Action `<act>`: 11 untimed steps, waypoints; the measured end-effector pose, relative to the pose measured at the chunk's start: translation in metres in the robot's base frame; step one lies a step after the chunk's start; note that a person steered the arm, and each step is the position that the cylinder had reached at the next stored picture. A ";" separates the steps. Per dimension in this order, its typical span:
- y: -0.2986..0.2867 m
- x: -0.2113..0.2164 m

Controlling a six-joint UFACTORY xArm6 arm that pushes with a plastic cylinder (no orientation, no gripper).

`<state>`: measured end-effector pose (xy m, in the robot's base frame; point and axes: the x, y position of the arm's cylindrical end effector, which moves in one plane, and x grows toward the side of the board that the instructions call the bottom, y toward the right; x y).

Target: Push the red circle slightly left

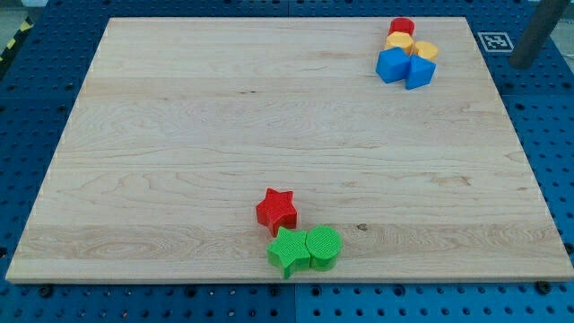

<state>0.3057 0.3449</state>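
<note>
The red circle (403, 26) sits at the view's top right on the wooden board (179, 135), at the top of a tight cluster. Right below it are a yellow block (399, 41) and a second yellow block (425, 50), then a blue block (393, 65) and a second blue block (420, 72). All touch or nearly touch. My tip shows in the view, off the board to the right of the blocks.
A red star (276, 210) lies near the view's bottom centre, with a green star (289, 251) and a green circle (324, 248) just below it. My grey gripper is off the board at the top right, beside a printed marker (492, 40).
</note>
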 end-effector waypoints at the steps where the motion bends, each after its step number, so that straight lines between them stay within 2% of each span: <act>1: -0.004 -0.002; 2: -0.034 -0.025; 6: -0.066 -0.043; 7: -0.107 -0.044; 11: -0.170 -0.077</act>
